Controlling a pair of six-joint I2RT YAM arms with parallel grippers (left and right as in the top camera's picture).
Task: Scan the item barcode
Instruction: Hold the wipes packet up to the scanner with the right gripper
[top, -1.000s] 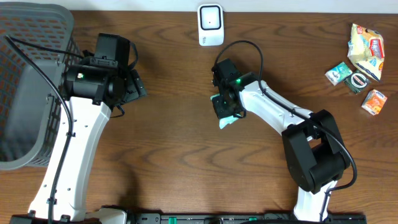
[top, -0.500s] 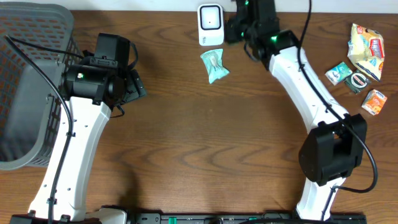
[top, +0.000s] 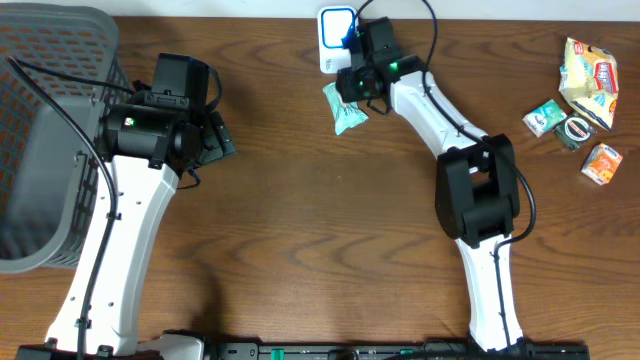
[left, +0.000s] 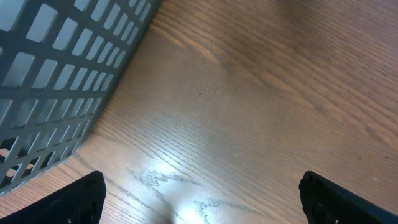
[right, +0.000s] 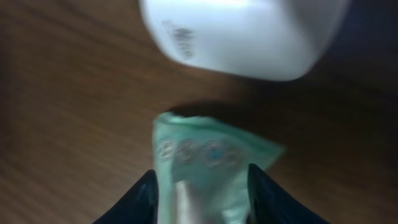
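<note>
Desk (top: 300, 250) of brown wood fills the overhead view. At its far edge, about the middle, stands a white barcode scanner (top: 338, 38) with a darker window on its face; no writing on it can be read from up here. Just on the near side of the scanner lies the item, a pale green packet (top: 346, 112), flat on the wood and tilted. The right gripper (top: 352, 86) hangs over the packet's far end, between packet and scanner, and a green light glows on the arm behind it. The left gripper (top: 218, 140) sits well to the left, apart from both, beside a grey mesh basket (top: 50, 130) in the far-left corner. At the far right lie a yellow snack bag (top: 588, 72) with a red label, a small green box (top: 544, 118), a round dark-rimmed thing (top: 578, 128) and a small orange box (top: 602, 163); their print is too small to read.

The left wrist view shows wood grain with a patch of glare and the basket's grid wall at the left. Two black fingertips (left: 74, 199) sit in the bottom corners, spread wide with nothing between them.

The right wrist view is blurred. The scanner's white body fills the top, with a short line of dark lettering that cannot be made out. Below it the packet lies on the wood, a row of small round printed marks across it, no word legible. Two dark fingers (right: 144, 198) stand partly apart, one on either side of the packet's near part; the blur hides whether they touch it.
</note>
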